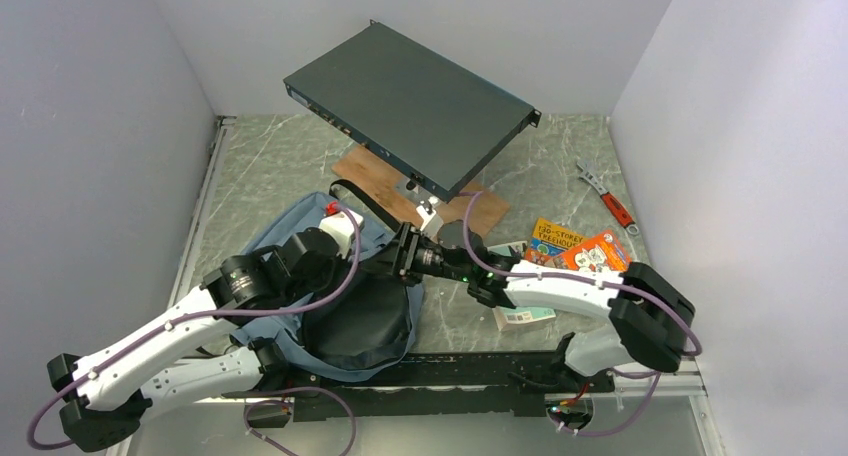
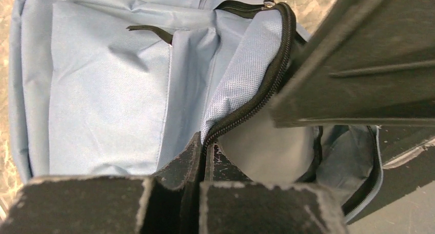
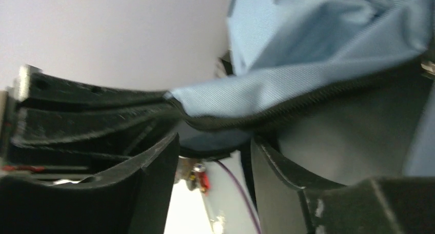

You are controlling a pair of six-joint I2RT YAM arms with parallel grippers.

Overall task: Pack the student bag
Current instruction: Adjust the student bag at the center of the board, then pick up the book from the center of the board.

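Observation:
The student bag [image 1: 285, 231] lies on the table at the left, light blue-grey, its mouth open onto dark lining [image 1: 360, 321]. My left gripper [image 1: 375, 266] is shut on the bag's black zipper rim [image 2: 241, 113], which runs between the fingertips [image 2: 192, 154]. My right gripper [image 1: 403, 256] reaches in from the right and meets the same rim. It is open, and the zipper edge [image 3: 287, 113] lies just past its fingertips [image 3: 269, 159]. Several books [image 1: 570, 246] lie by the right arm, and one [image 1: 525, 316] lies partly under it.
A dark flat metal box [image 1: 410, 106] stands raised on a post over a wooden board [image 1: 365, 171] at the back. A red-handled wrench [image 1: 608, 201] lies at the right rear. White walls close in on both sides and the back.

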